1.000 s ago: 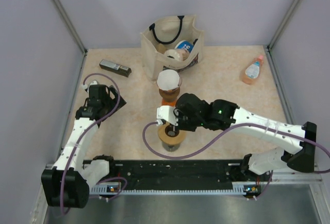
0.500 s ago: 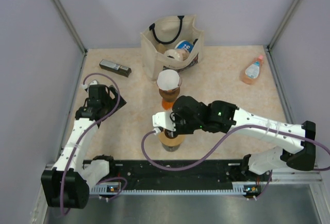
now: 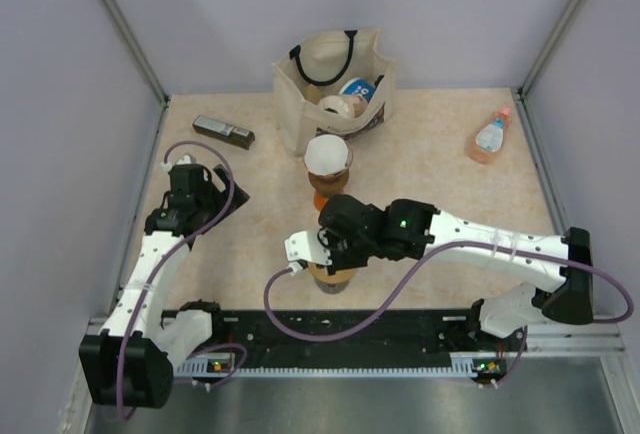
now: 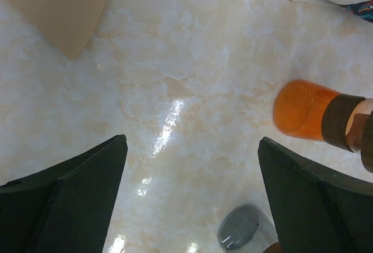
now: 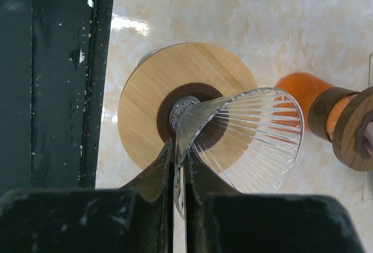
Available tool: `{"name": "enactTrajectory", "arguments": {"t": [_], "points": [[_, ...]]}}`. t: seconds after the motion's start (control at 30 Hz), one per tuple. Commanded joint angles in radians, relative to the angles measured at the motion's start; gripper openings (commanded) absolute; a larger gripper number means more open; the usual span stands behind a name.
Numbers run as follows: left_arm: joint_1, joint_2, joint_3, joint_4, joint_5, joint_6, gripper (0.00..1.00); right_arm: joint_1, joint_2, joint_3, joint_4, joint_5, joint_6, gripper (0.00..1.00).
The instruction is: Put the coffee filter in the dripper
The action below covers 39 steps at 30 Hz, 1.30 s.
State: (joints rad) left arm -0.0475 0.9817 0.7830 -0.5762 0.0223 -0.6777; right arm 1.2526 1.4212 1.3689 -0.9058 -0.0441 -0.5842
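Note:
The coffee filter [image 3: 326, 154] is a flat tan paper lying on the table by my left gripper, to the left of an orange vessel [image 3: 321, 196] with a dark brown ring [image 5: 349, 127]. My right gripper [image 5: 179, 148] is shut on the rim of the dripper [image 5: 250, 142], a clear ribbed cone. It holds the dripper tilted, tip at the hole of the tan flat ring [image 5: 145, 101], which lies on a glass beaker [image 3: 326, 279]. In the top view the right gripper [image 3: 335, 249] hides the dripper. My left gripper [image 4: 192, 189] is open and empty over bare table, left of the orange vessel [image 4: 300, 110].
A canvas tote bag [image 3: 335, 79] with packets stands at the back centre. A black bar [image 3: 223, 131] lies at the back left and an orange-capped bottle [image 3: 490, 136] at the back right. A black rail [image 3: 340, 329] runs along the near edge.
My right arm has moved left and nearer with the dripper, over the tan ring on the beaker. The left arm has not moved.

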Motion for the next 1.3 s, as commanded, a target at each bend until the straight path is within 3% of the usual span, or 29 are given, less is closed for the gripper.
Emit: {"name": "enactTrajectory", "arguments": {"t": [0.0,0.3,0.5,0.87,1.1,1.27], "points": [[0.005,-0.018,0.001,0.05,0.037,0.012,0.99,0.028,0.01,0.013,0.018,-0.026,-0.019,0.0],[0.005,-0.041,-0.002,0.062,0.123,0.012,0.99,0.047,0.051,-0.03,-0.013,-0.033,0.003,0.0],[0.005,-0.064,-0.002,0.065,0.154,0.012,0.99,0.05,0.042,-0.025,-0.012,0.003,0.018,0.27],[0.003,-0.094,-0.004,0.085,0.238,0.003,0.99,0.051,0.021,0.035,0.019,0.069,0.021,0.45],[-0.008,-0.104,0.027,0.081,0.343,0.006,0.99,0.051,-0.062,0.058,0.09,0.092,0.058,0.71],[-0.083,-0.124,0.061,0.085,0.378,0.003,0.99,0.05,-0.151,0.013,0.24,0.188,0.173,0.92]]}}
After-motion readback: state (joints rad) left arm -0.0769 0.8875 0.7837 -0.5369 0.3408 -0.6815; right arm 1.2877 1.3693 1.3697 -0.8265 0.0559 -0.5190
